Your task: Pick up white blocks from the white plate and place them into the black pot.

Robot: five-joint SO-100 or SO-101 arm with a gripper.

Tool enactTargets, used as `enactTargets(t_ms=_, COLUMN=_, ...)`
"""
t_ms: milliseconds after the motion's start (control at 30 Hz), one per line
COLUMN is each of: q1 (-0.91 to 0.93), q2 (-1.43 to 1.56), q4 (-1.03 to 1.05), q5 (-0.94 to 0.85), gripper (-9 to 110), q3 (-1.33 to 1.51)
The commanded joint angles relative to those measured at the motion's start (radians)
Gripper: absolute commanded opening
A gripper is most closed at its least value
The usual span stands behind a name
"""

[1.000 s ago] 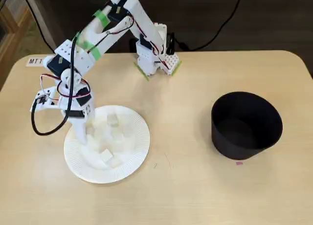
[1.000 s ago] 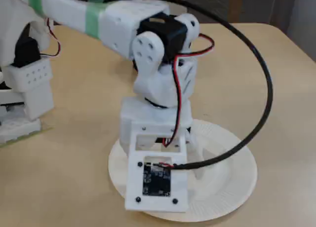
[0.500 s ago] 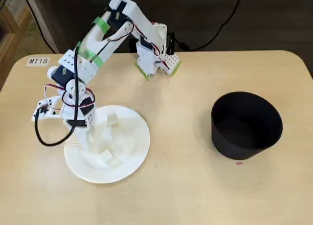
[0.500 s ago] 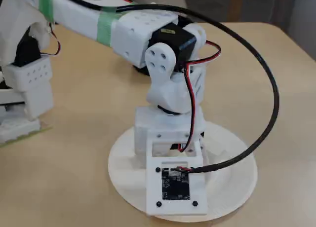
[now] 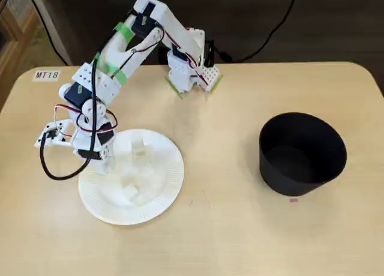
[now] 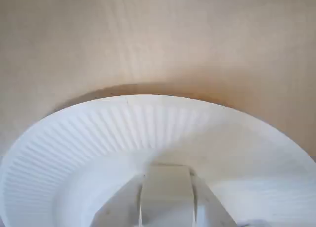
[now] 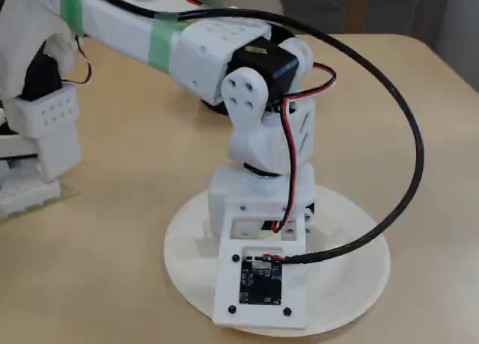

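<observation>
Over the plate [image 5: 165,180], arm low.
Fingers [image 6: 168,214] flank a block [image 6: 166,192], closed on it.

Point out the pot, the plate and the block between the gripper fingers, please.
pot [image 5: 303,168]: fixed view, front of its outer wall.
plate [image 5: 170,168]: fixed view, ribbed rim on its right side.
block [image 6: 166,192]: wrist view, its near face, between the gripper fingers.

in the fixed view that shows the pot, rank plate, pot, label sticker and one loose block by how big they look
1. white plate
2. black pot, somewhat narrower
3. label sticker
4. white block, smallest, though it looks close to the sticker
</observation>
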Motion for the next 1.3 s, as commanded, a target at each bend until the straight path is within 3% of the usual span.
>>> enactTargets(t_ms=0, q1=-0.037, q2=0.163, q4=0.003, q5=0.094, gripper=-2, q3=-0.044)
enactTargets(t_ms=333, q1=-0.396, q2=0.644, q4=-0.190, q5=0.433, gripper=-2, q3=-0.029)
enactTargets(t_ms=533, q1=-0.769, q2=0.727, q4=-0.201, q5=0.316, gripper=-2, q3=0.017)
enactTargets(t_ms=700, q1=-1.012, q2=0.824, q4=-0.272, q5=0.268, gripper=-2, q3=0.230)
enactTargets(t_ms=933, q1=-1.138, q2=0.962, q4=-0.373, q5=0.281, gripper=-2, q3=0.589)
enactTargets(t_ms=1267, q1=-1.279, q2=0.957, q4=-0.407, q5=0.259, gripper=-2, q3=0.709)
